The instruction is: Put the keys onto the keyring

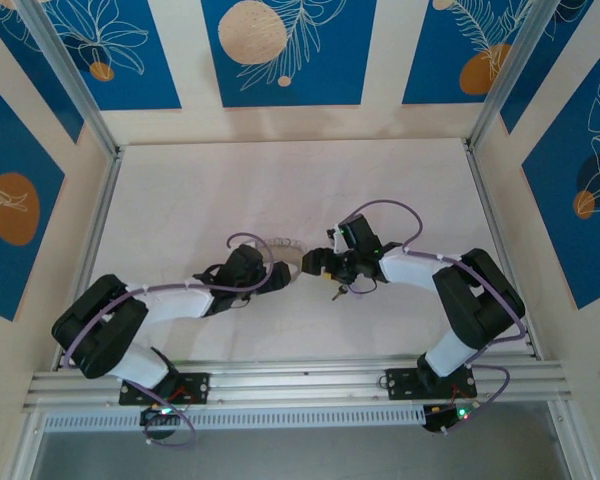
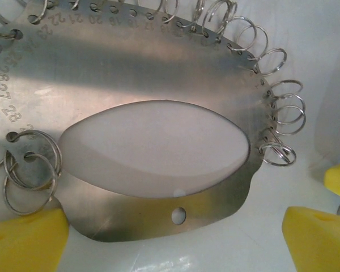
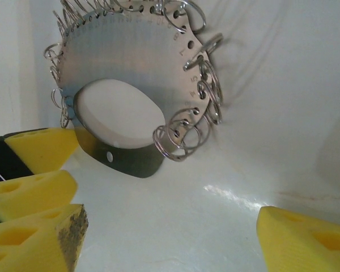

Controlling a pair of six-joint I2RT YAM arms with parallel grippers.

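Left wrist view shows us the keyring [image 2: 130, 62] lying at the middle of the table [image 1: 230, 190], its long axis across our wide-open, empty left hand [image 2: 175, 238], which sits nearer than the wide, empty right hand [image 3: 170, 232] facing it.

Left wrist view: keyring [image 2: 130, 62] cut off at top and left edges, stamped numbers partly blurred. From above: keyring partly hidden by left claw [image 1: 280, 272]. Small dark key [image 1: 337, 293] below right claw [image 1: 315, 262].
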